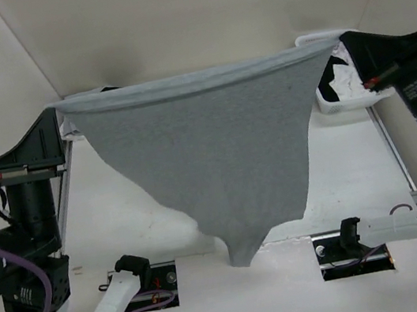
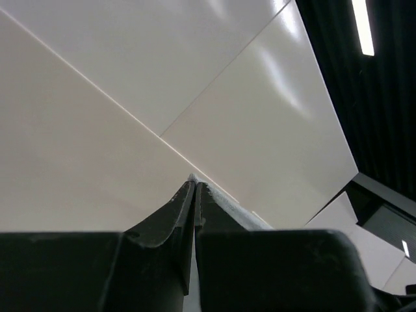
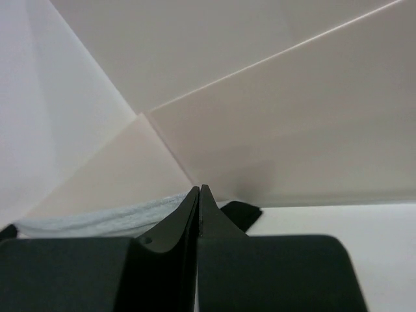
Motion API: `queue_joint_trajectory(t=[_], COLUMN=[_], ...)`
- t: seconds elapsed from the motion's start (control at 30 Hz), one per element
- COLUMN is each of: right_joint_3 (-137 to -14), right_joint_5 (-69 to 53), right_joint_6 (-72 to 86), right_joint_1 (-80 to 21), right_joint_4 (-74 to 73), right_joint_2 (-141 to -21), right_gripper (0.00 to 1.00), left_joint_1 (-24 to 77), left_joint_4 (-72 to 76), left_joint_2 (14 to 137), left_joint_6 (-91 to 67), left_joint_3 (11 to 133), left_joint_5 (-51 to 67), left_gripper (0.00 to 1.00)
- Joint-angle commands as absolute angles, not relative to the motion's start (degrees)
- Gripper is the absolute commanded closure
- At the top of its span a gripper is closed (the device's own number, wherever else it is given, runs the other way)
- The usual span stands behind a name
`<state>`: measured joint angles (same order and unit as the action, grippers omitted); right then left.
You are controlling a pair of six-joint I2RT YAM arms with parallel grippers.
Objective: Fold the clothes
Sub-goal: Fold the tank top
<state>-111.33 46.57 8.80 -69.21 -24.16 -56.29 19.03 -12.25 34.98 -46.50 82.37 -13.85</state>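
- Hanging in mid-air in the top external view, a plain heather-grey knit garment (image 1: 216, 155) is stretched wide between the two arms, above the white counter (image 1: 121, 210).
- Its upper edge runs as a taut band from the left fingers (image 1: 55, 114) to the right fingers (image 1: 339, 42), the right end a little higher.
- Below that edge the cloth narrows to a blunt point that hangs near the middle of the counter's near edge; whether the tip touches the counter I cannot tell.
- Both pairs of fingers are pressed together on the top corners of the garment.
- At the far right, behind the right corner, black and white clothes (image 1: 338, 82) lie bunched in a white bin (image 1: 344, 106).
- In the left wrist view the left fingers (image 2: 195, 188) are closed flat against each other, with a thin sliver of pale cloth pinched at their tips; beyond them slanting white walls (image 2: 97, 130) show, with a dark area and a strip light at the upper right.
- In the right wrist view the right fingers (image 3: 199, 195) are likewise fully closed.
- The grey garment's edge (image 3: 97, 220) runs off to the left from their tips, and a small dark shape just right of the tips is too unclear to name.
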Motion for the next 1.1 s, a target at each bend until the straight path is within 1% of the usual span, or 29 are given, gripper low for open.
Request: queue_joint_trajectory(t=[0.0,0.1,0.17,0.27,0.33,0.43,0.57,0.7,0.8,0.87,0.93,1.0,1.07], right_joint_3=[-112.1,-109.2,-108.1,-109.9,-113.1,-119.6,-132.8,-145.2,-150.5,-150.6,-148.1,-142.7,-134.0], right_joint_5=[48.4,40.2,33.7,21.2,16.4,13.7,11.3,10.1,9.9,9.8,9.8,10.1,10.5], right_joint_6=[0.2,3.5,7.5,14.3,16.4,17.3,17.8,18.2,18.2,18.1,17.8,17.7,17.8], right_joint_1=[-65.8,-56.7,-47.1,-34.8,-28.6,-25.4,-22.3,-21.2,-21.1,-21.4,-21.4,-21.4,-22.0], right_joint_4=[-22.3,-22.3,-22.3,-23.5,-23.9,-24.7,-28.6,-32.3,-33.1,-33.2,-33.2,-32.7,-31.5], right_joint_2=[-61.5,-64.5,-67.7,-75.6,-81.8,-89.1,-97.1,-101.2,-101.5,-99.9,-98.0,-94.9,-90.2], right_gripper=[1.00,1.00,1.00,1.00,1.00,1.00,1.00,1.00,1.00,1.00,1.00,1.00,1.00], left_joint_1=[17.6,17.0,16.0,13.7,12.4,11.8,11.1,10.1,9.2,8.9,9.2,9.4,9.7], left_joint_4=[-9.6,-7.0,-4.7,-1.3,0.0,0.3,0.0,-0.2,0.3,0.4,0.4,0.5,1.2], left_joint_2=[40.9,44.4,48.1,56.9,62.6,71.3,77.2,78.2,76.7,75.2,73.5,71.6,69.2], left_joint_6=[-45.0,-44.1,-43.8,-43.3,-43.2,-43.1,-42.7,-41.8,-41.3,-40.6,-39.9,-40.0,-40.3], left_joint_3=[81.5,76.9,74.2,74.0,76.3,83.1,91.6,96.5,97.5,97.3,95.8,93.0,88.5], left_joint_5=[-14.6,-15.9,-17.2,-18.4,-18.2,-16.9,-14.8,-13.8,-13.4,-13.4,-13.9,-14.1,-14.6], left_gripper=[1.00,1.00,1.00,1.00,1.00,1.00,1.00,0.99,0.99,0.99,0.99,0.99,0.99])
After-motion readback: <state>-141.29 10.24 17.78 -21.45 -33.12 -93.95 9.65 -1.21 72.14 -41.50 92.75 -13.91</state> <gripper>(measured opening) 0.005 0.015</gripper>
